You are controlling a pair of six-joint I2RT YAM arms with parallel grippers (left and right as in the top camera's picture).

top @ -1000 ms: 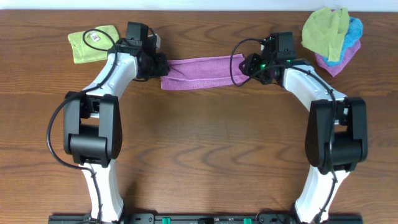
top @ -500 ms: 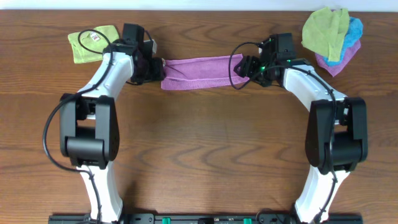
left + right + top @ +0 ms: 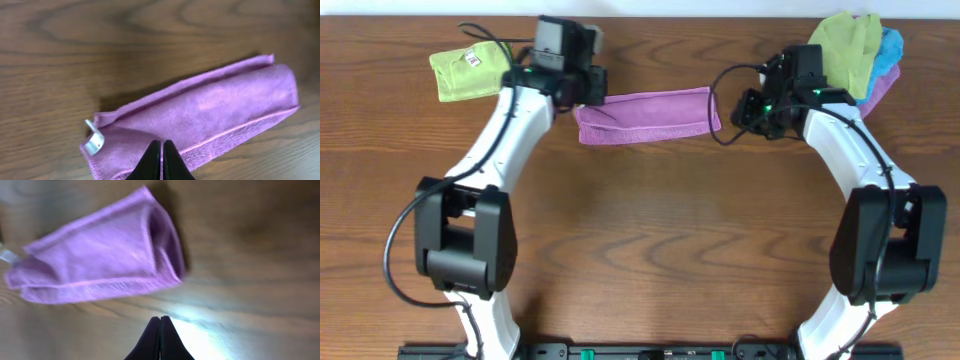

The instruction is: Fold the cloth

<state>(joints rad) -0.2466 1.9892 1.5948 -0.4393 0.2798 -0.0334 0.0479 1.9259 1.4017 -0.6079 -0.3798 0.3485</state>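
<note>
The mauve-purple fuzzy cloth [image 3: 645, 115] lies as a folded strip at upper centre of the wooden surface [image 3: 650, 240], soft and limp, probably best pinched at its corners; both jaws are clenched on nothing

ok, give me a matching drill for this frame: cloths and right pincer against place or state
Things:
1. mauve cloth
2. lime-green cloth
3. cloth pile
4. right pincer

Place or state:
A. far right corner
B. far left, lying alone
C. shut, over bare wood
D. folded strip, far centre

Pairs: 1-D, 2-B, 3-A, 4-C
</note>
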